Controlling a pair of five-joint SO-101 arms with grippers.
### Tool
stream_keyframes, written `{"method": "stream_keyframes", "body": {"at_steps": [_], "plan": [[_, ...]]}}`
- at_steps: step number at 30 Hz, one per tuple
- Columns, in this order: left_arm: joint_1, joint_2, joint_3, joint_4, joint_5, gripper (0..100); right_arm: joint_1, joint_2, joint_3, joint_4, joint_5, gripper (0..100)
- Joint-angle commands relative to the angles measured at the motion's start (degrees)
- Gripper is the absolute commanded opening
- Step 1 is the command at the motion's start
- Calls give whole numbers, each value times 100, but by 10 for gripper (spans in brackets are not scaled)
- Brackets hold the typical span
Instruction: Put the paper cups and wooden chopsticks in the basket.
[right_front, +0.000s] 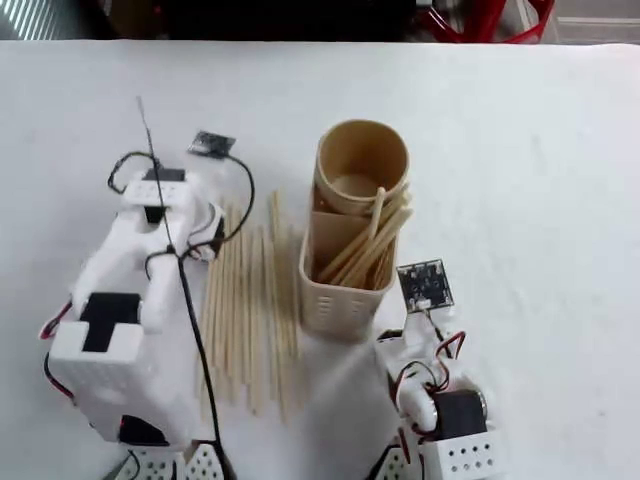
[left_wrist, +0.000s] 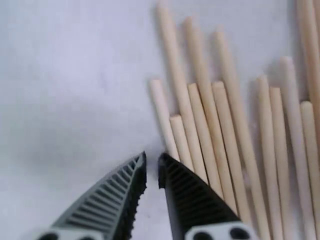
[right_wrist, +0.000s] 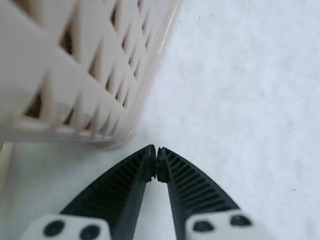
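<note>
A beige slatted basket (right_front: 330, 295) stands in the middle of the table. A paper cup (right_front: 362, 165) sits upright in its far end, and several wooden chopsticks (right_front: 368, 243) lean in its near part. More chopsticks (right_front: 250, 310) lie loose in a row on the table to its left. My left gripper (left_wrist: 152, 161) hovers by the ends of those chopsticks (left_wrist: 215, 125), its fingers drawn together to a thin slit with nothing between them. My right gripper (right_wrist: 156, 159) is shut and empty, low over the table beside the basket's corner (right_wrist: 95, 100).
The left arm (right_front: 140, 290) stands over the table's left side and the right arm (right_front: 435, 385) at the front right, close to the basket. A small circuit board (right_front: 211, 145) with a black cable lies behind the left arm. White tabletop extends right and far.
</note>
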Motion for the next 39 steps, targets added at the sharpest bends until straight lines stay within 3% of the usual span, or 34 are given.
{"method": "stream_keyframes", "body": {"at_steps": [1,16,20,25,39], "plan": [[136,-541,352,-167,26,65,22,-40,53,22,9,19],[57,-4163,2866,-1187,167,60,22,-40,53,22,9,19],[347,-3987,2884,-1178,185,71,22,-40,53,22,9,19],[409,-3345,2664,-1169,316,156,22,-40,53,22,9,19],[4,-2290,2101,-1160,440,142,22,-40,53,22,9,19]]}}
